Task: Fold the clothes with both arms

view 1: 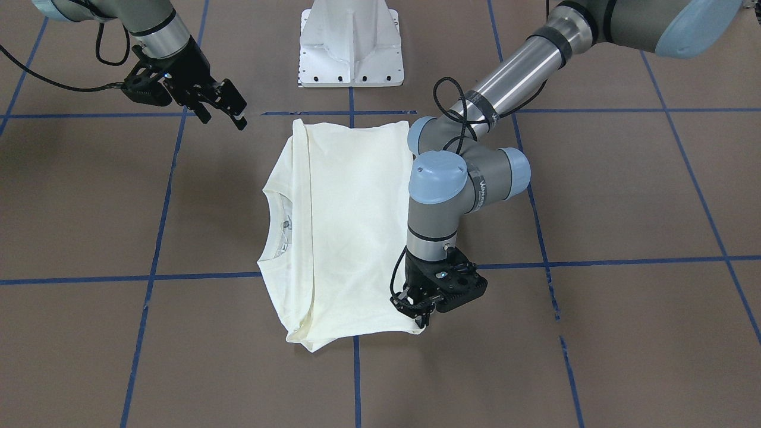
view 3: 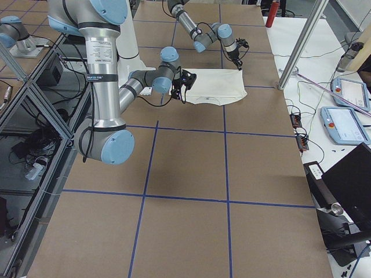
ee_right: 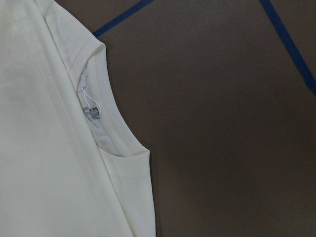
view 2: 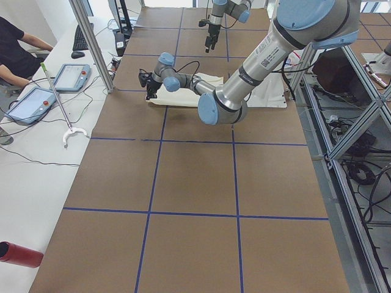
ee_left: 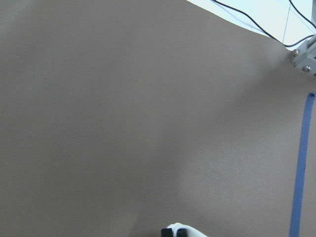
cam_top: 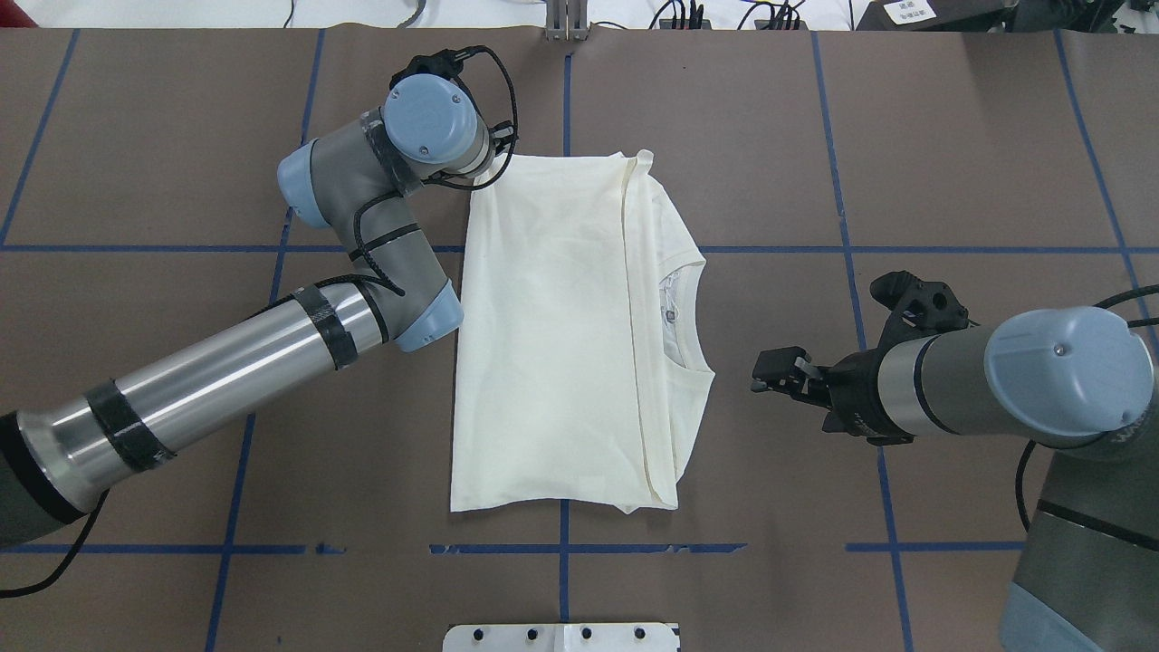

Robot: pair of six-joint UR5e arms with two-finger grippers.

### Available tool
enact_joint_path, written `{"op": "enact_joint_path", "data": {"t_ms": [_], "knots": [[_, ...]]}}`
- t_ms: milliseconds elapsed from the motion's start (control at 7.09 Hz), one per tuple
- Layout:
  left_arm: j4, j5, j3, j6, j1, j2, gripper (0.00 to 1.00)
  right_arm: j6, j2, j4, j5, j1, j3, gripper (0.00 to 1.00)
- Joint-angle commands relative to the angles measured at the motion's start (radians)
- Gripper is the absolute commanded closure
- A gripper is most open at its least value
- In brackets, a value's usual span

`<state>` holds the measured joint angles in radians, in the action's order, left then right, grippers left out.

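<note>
The cream cloth T-shirt (cam_top: 552, 335) lies folded into a tall rectangle, plain side up, at the middle of the brown table (cam_top: 951, 136), across the blue tape lines (cam_top: 951, 249) that mark a grid on it. Its ribbed collar (ee_right: 106, 123) points to the robot's right, and a small grey label (ee_right: 94, 112) shows inside the neck opening. A folded edge runs the length of the shirt just inside the collar side.

The left gripper (view 1: 423, 318) is down at the shirt's corner farthest from the white pedestal base (view 1: 351, 47), on the robot's left. Its fingers are drawn together on the cloth there, and the left wrist view shows a scrap of white at the fingertips.

The right gripper (cam_top: 770, 373) hangs above the table on the collar side, near the shirt but clear of it. Its two fingers are spread apart with nothing between them.
</note>
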<state>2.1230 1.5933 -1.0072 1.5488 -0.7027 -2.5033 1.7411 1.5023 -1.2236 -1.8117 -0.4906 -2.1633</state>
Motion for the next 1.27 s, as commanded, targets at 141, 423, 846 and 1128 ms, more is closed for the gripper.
{"op": "enact_joint_path", "data": {"t_ms": [141, 423, 846, 1128], "knots": [[0.015, -0.004, 0.016, -0.036, -0.004, -0.002, 0.53, -0.006, -0.002, -0.005, 0.002, 0.006, 0.013, 0.0], [0.005, 0.031, -0.016, -0.125, -0.036, 0.001, 0.0, -0.035, -0.022, -0.016, 0.0, 0.004, 0.046, 0.0], [-0.182, 0.152, -0.364, -0.217, -0.04, 0.163, 0.0, -0.161, -0.282, -0.406, 0.005, 0.021, 0.106, 0.0], [-0.334, 0.174, -0.668, -0.319, -0.031, 0.308, 0.0, -0.225, -0.344, -0.452, 0.086, 0.111, 0.17, 0.0]]}}
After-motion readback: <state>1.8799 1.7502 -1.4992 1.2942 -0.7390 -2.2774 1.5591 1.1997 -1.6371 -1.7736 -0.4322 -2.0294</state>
